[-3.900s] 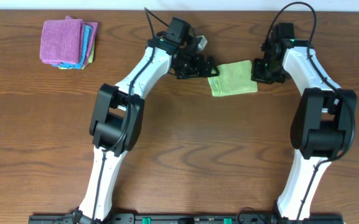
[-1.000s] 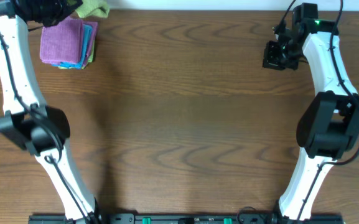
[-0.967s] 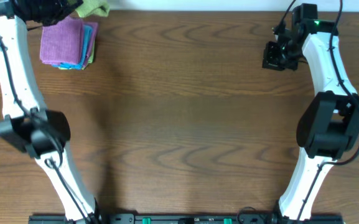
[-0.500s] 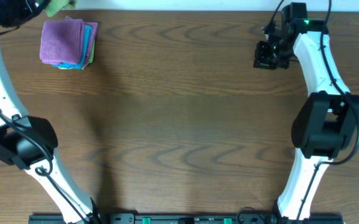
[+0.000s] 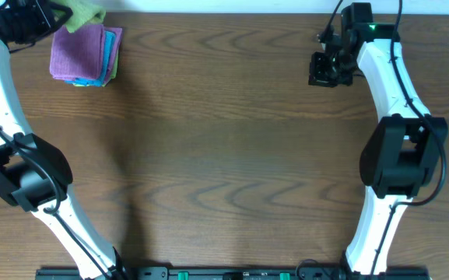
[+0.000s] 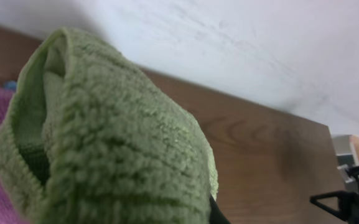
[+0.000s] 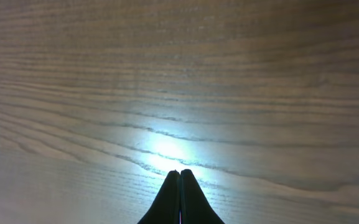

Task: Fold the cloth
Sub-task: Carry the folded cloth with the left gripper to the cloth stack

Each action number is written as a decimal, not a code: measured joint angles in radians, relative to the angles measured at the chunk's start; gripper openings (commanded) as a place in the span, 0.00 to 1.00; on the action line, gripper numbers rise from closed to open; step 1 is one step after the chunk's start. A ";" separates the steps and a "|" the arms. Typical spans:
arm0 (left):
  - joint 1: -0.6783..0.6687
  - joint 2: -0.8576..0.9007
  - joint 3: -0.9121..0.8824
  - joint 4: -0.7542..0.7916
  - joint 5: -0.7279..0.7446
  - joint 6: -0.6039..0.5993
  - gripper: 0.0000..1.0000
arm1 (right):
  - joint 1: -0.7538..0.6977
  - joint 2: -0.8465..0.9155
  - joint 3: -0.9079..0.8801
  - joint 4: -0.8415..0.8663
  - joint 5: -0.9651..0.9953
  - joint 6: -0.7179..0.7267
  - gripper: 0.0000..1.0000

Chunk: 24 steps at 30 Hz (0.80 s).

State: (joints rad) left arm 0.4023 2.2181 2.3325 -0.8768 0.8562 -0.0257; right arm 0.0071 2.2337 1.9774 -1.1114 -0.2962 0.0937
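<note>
- the lime-green microfibre cloth (image 6: 117,149), nubbly and bunched into a thick, rounded wad, is held up at the far left corner of the grained wooden table (image 5: 224,155).
- just beside and below it lies a stack of folded cloths (image 5: 84,54), a purple cloth (image 5: 76,48) on top and turquoise edges under it; a white wall (image 6: 229,43) stands behind.
- the left gripper (image 5: 53,17) is clamped on the lime-green microfibre cloth, which hides its fingers in the wrist view.
- the right gripper (image 7: 180,186), tips pressed together, holds nothing over bare wood.
</note>
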 measured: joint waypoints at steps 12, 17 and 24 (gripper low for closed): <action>0.003 -0.006 -0.005 0.014 -0.050 -0.129 0.06 | 0.049 0.000 0.000 -0.054 0.000 0.000 0.02; 0.045 -0.195 -0.252 0.087 -0.123 -0.108 0.06 | 0.076 0.000 0.000 -0.040 0.000 0.000 0.02; 0.125 -0.521 -0.588 0.364 -0.089 -0.112 0.06 | 0.095 0.000 0.000 0.020 0.000 0.000 0.02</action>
State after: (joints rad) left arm 0.5270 1.6974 1.7443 -0.5125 0.7670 -0.1379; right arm 0.1017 2.2337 1.9774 -1.0912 -0.2962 0.0940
